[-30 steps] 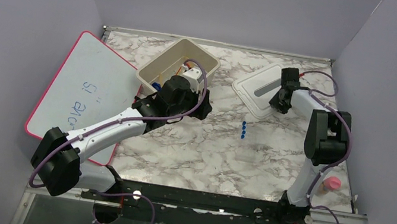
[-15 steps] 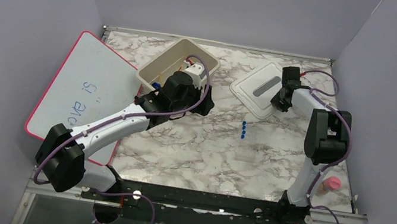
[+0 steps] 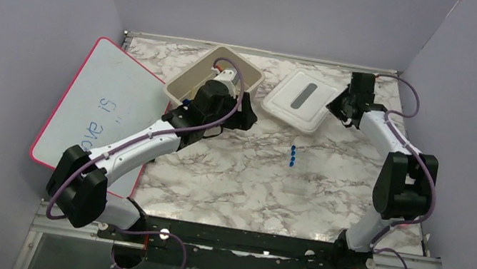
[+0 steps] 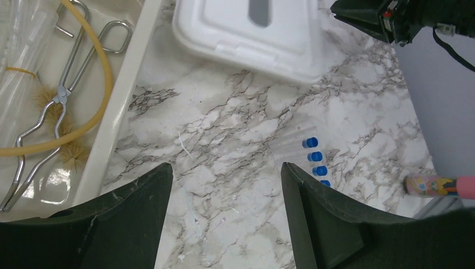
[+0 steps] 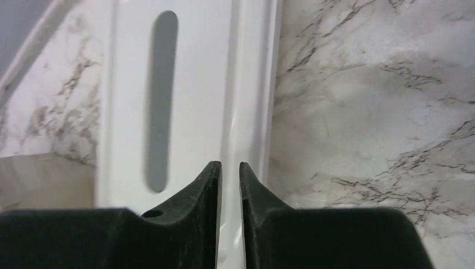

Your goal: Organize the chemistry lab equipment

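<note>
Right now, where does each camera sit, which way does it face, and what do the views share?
Top external: above and behind the bases, looking down on the table; left arm and right arm show.
Left wrist: beside the tub, looking down through the open left gripper at tongs, blue caps and lid.
Right wrist: close above the lid, looking down at it; the right gripper is shut on its rim.
Shared: the lid shows in all three.

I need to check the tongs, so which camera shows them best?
Left wrist: tongs lie clear in the tub. Top view: too small to make out there. Right wrist: only the lid and table.
</note>
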You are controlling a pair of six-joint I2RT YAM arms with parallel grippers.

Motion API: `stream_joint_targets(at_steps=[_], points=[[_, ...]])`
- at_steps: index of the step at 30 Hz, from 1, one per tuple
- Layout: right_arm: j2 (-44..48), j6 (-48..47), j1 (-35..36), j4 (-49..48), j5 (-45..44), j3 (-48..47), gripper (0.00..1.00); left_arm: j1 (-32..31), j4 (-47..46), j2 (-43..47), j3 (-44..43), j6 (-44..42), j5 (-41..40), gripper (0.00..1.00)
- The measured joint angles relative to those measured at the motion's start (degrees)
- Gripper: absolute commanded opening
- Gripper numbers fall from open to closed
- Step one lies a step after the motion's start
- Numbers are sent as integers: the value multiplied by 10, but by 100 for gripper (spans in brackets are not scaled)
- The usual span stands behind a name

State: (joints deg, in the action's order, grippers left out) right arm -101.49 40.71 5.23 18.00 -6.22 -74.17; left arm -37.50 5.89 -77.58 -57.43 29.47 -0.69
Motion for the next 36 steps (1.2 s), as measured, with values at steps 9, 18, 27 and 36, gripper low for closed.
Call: stream_joint_targets(at_steps=[9,18,27,36], points=[[59,12,0,-39,67,42,16,24,-60,0,0,78,33,75],[-17,-57,11,-5,14,13,43,24,-71,0,0,90,37,75],[-116,-96,26,27,4,-51,45,24,-71,-5,12,89,52,75],[-145,-101,34,59,-23,-83,40,24,-71,-9,17,88,59,75]])
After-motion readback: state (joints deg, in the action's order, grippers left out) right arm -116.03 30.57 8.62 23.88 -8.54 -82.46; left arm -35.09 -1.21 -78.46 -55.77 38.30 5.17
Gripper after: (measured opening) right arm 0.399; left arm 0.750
